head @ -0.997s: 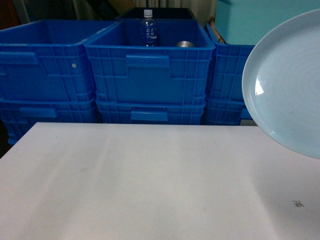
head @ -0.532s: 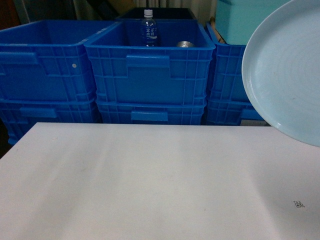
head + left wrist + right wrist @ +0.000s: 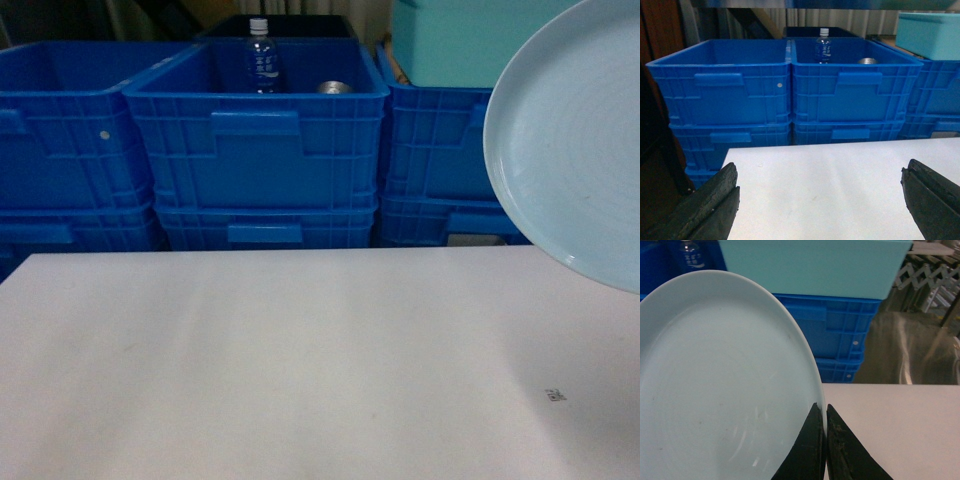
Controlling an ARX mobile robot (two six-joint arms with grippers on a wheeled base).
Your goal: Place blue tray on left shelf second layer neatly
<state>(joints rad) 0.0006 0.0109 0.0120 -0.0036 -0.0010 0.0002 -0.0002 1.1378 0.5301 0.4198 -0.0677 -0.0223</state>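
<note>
The blue tray (image 3: 575,150), pale sky-blue and round, hangs tilted nearly upright at the right edge of the head view, above the white table (image 3: 300,360). In the right wrist view the blue tray (image 3: 725,385) fills the left half. My right gripper (image 3: 825,407) is shut on the tray's rim, one black finger on each face. My left gripper (image 3: 820,167) is open wide over the table's near left part, with nothing between its fingers. Neither gripper shows in the head view. The left shelf is out of view.
Stacked dark-blue ribbed crates (image 3: 255,150) stand behind the table; one holds a water bottle (image 3: 261,55) and a metal can (image 3: 336,88). A teal box (image 3: 450,40) sits on the right stack. Shiny metal structure (image 3: 910,350) lies right of the crates.
The tray rose a little a second ago, then held its place in the view. The crates and the table mark slid left in the head view, so the view has turned right.
</note>
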